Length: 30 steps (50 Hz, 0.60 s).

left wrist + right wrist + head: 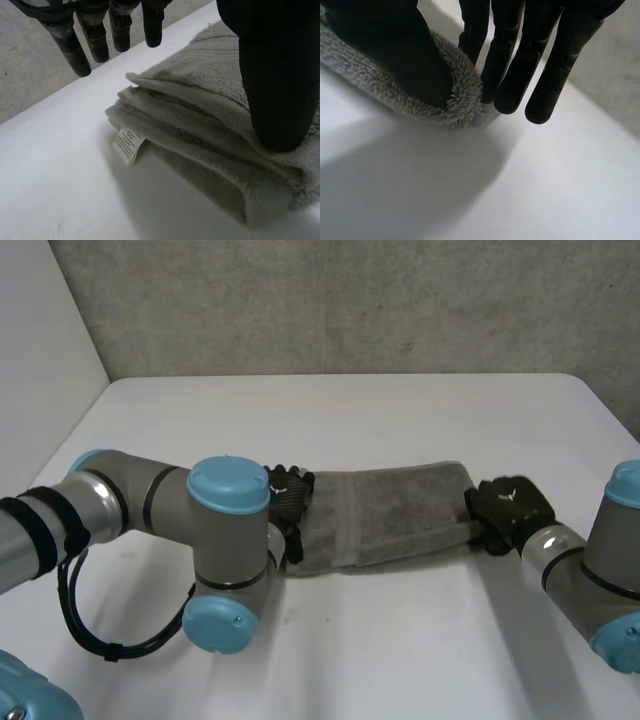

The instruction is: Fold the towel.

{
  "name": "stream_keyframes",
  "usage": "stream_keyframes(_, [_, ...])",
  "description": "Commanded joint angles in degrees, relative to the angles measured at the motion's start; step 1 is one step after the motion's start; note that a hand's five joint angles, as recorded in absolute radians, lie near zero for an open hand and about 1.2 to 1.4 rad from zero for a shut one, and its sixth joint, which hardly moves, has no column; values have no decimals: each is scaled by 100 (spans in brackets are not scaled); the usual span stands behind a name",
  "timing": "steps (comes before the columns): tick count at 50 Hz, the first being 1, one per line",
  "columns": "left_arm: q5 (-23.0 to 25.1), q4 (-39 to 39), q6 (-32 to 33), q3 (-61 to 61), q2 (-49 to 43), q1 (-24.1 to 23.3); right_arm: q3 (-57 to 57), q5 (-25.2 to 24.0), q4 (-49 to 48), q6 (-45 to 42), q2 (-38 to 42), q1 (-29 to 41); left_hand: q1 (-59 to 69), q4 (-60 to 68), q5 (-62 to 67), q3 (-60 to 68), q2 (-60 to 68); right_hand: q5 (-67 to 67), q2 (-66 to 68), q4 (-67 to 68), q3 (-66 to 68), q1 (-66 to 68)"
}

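Light on my feed is soft and even, kind of dim, with no glare off the white table [400,410]. It seems to come from overhead. The towel [390,515] only drops a thin, soft-edged shadow along its side toward the table's near edge. On the wrist cams the left hand [277,75] and right hand [545,65] read as mostly flat black, just a dull sheen on the fingers of both.

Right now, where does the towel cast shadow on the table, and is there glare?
Head view: even light, no glare on the table, thin shadow along the near edge of the towel. Left wrist view: soft shadow beside the label. Right wrist view: broad shadow under the towel's end.
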Motion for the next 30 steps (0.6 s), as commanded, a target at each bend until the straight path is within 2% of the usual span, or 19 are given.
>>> stream_keyframes(1, [20, 7, -58, -366, 666, -38, -455, 4, -480, -421, -460, 557, 133, 118, 24, 120, 118, 1528, 1302, 1190, 1230, 2823])
stream_keyframes(3, [-6, 7, -58, -454, 868, -3, -945, 48, -445, -465, -294, 1187, 116, 101, 8, 103, 102, 1528, 1302, 1190, 1230, 2823])
stream_keyframes(6, [-33, 7, -58, -648, 1213, 200, -1185, 4, -419, -518, -117, 1506, 116, 101, 8, 103, 102, 1528, 1302, 1190, 1230, 2823])
stream_keyframes(8, [-173, 7, -58, -901, 1659, 532, -1728, -66, -296, -728, 329, 2329, 116, 101, 8, 103, 102, 1528, 1302, 1190, 1230, 2823])
stream_keyframes(9, [-174, 7, -58, -903, 1661, 534, -1730, -66, -296, -729, 331, 2332, 116, 101, 8, 103, 102, 1528, 1302, 1190, 1230, 2823])
stream_keyframes(11, [-261, 24, -58, -1096, 1899, 727, -2062, -145, -269, -1070, 786, 2840, 133, 118, 24, 120, 118, 1528, 1302, 1190, 1230, 2823])
stream_keyframes(13, [-358, 147, -58, -1446, 2310, 1129, -2168, -250, -269, -1194, 1023, 3016, 133, 118, 24, 120, 118, 1528, 1302, 1190, 1230, 2823])
stream_keyframes(16, [-332, 322, -49, -1719, 2601, 1403, -2266, -522, -278, -1344, 1367, 3228, 149, 135, 41, 137, 135, 1528, 1302, 1190, 1230, 2823])
stream_keyframes(19, [-314, 481, -40, -1869, 2716, 1465, -2310, -716, -287, -1335, 1605, 3290, 149, 135, 41, 137, 135, 1528, 1302, 1190, 1230, 2823])
stream_keyframes(23, [-174, 543, -40, -1887, 2716, 1439, -2310, -743, -278, -1274, 1597, 3282, 149, 135, 41, 137, 135, 1528, 1302, 1190, 1230, 2823])
stream_keyframes(24, [-69, 551, -49, -1852, 2716, 1395, -2284, -743, -287, -1256, 1501, 3247, 149, 135, 41, 137, 135, -398, -624, -736, -696, 897])
stream_keyframes(25, [-68, 552, -49, -1852, 2716, 1395, -2283, -743, -287, -1256, 1500, 3247, 149, 135, 41, 137, 135, -417, -643, -755, -715, 878])
stream_keyframes(27, [185, 578, -84, -1730, 2690, 1299, -2214, -621, -313, -1090, 1072, 3194, 149, 135, 41, 137, 135, -4135, -4362, -4473, -4433, -2840])
stream_keyframes(28, [187, 578, -84, -1729, 2690, 1298, -2213, -620, -313, -1089, 1070, 3194, 149, 135, 41, 137, 135, -4151, -4378, -4489, -4449, -2856])
stream_keyframes(29, [274, 613, -136, -1590, 2637, 1211, -2170, -446, -305, -889, 817, 3107, 149, 135, 41, 137, 135, -5472, -5698, -5810, -5770, -4177])
stream_keyframes(30, [275, 613, -137, -1588, 2637, 1210, -2108, -192, -278, -565, 580, 2914, 149, 135, 41, 137, 135, -5472, -5698, -5810, -5770, -4177])
